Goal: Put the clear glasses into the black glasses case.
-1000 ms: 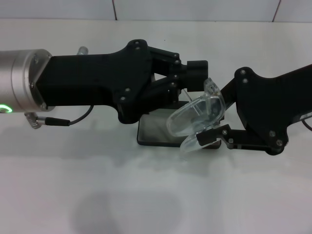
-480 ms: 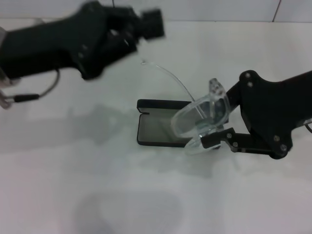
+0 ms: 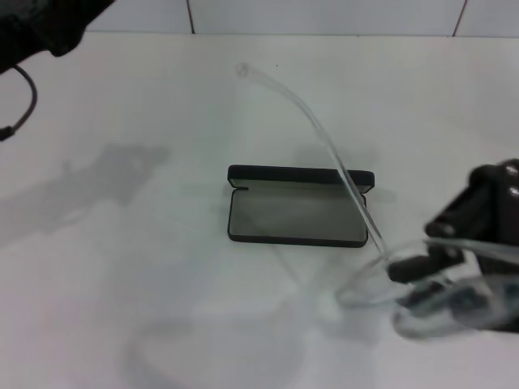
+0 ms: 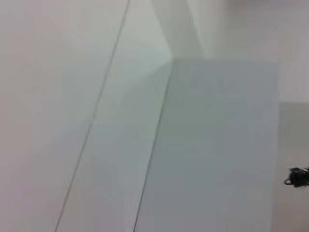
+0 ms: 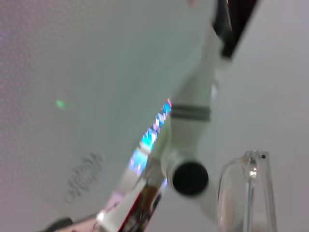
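The black glasses case (image 3: pixel 293 215) lies open in the middle of the white table, grey lining up, lid edge toward the far side. My right gripper (image 3: pixel 435 278) is at the lower right, lifted toward the head camera and near-right of the case, shut on the clear glasses (image 3: pixel 365 284). One clear temple arm (image 3: pixel 323 134) sweeps up and far-left over the case. A clear piece of the frame (image 5: pixel 251 188) shows in the right wrist view. My left arm (image 3: pixel 45 24) is drawn back to the far left corner.
The white table (image 3: pixel 162 267) spreads around the case, with a tiled wall behind it. A black cable (image 3: pixel 24 105) hangs from the left arm. The left wrist view shows mostly pale wall panels, with a small dark object at the right edge.
The left arm has swung away from the glasses to the far left. The right gripper has carried the glasses down-right and closer to the head camera, uncovering the open case.
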You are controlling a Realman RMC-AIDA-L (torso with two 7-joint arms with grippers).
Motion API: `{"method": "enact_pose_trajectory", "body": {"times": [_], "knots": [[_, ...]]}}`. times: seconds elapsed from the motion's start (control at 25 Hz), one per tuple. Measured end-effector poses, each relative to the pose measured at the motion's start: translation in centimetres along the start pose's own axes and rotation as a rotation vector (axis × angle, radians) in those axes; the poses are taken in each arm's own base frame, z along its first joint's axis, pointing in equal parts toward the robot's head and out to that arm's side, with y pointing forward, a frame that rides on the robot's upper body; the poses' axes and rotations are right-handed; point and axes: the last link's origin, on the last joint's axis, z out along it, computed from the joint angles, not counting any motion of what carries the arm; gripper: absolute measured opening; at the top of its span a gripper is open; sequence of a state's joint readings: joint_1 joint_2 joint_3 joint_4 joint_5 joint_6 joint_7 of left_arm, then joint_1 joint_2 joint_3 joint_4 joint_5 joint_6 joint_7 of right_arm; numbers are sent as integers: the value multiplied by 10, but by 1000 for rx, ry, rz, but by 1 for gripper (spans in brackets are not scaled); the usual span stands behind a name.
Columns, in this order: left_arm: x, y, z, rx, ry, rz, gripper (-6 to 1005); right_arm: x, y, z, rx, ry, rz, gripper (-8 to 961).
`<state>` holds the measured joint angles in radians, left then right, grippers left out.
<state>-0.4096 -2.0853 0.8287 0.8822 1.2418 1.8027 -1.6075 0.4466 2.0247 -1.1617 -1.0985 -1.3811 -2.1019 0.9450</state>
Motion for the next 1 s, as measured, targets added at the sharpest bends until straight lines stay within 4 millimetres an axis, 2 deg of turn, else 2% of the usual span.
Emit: {"method": "enact_pose_trajectory", "body": {"times": [0.16,0.28,0.56,0.68,1.0], "knots": [[-13,-5,8,-7,-8,-49,84,-5,3,0,6,-60,-77,123],[-26,-6,22,-47,-31,-103,84,-5,0,1,11,-71,-103,123],[-41,12,61,-224,-75,-181,83,7,-16,9,16,-111,-58,123],[-43,16,70,-267,-88,-188,83,11,-18,10,21,-124,-47,123],[-39,20,70,-306,-79,-182,83,16,-17,7,54,-108,-36,124]]}}
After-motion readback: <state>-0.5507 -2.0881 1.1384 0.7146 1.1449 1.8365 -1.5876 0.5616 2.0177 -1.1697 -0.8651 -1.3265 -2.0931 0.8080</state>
